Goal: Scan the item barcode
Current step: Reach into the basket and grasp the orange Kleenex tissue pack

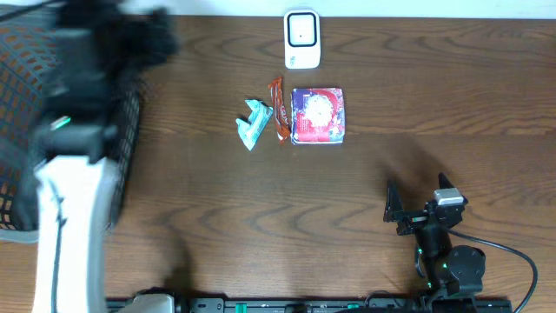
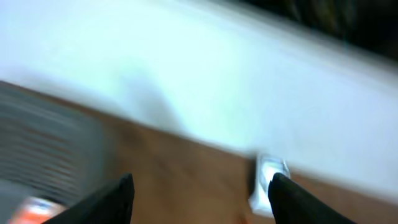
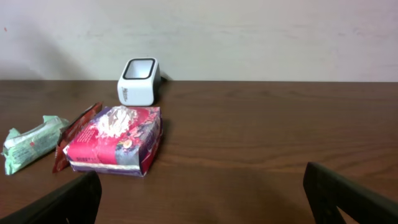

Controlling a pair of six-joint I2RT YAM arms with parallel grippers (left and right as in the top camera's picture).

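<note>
Three wrapped items lie close together on the brown wooden table [image 1: 191, 191], a little in front of the white scanner [image 1: 301, 39], which stands at the far edge with its dark-rimmed window facing up. Largest is the red packet [image 1: 318, 115], squarish and soft, red and purple with a pale white pattern at its centre and a lighter strip along its lower edge. One slim orange sachet [image 1: 279, 109] lies along its left side, touching or nearly so, and a crumpled teal packet [image 1: 254, 123] sits just beside the sachet. The print on all three is too small to show where a barcode is. At the table's left edge stands a black mesh basket [image 1: 13, 104]. The blurred white left arm [image 1: 74, 200] hangs over it and hides most of its inside. In the left wrist view the mesh is a grey smear, with an orange-and-white patch low in the corner too blurred to identify or place. The left fingers [image 2: 118, 202] stand spread apart with nothing between them. They are raised and point toward the scanner. The right fingers [image 3: 68, 202] are also wide apart and empty, low over the near right of the table, well apart from the items and facing them.
</note>
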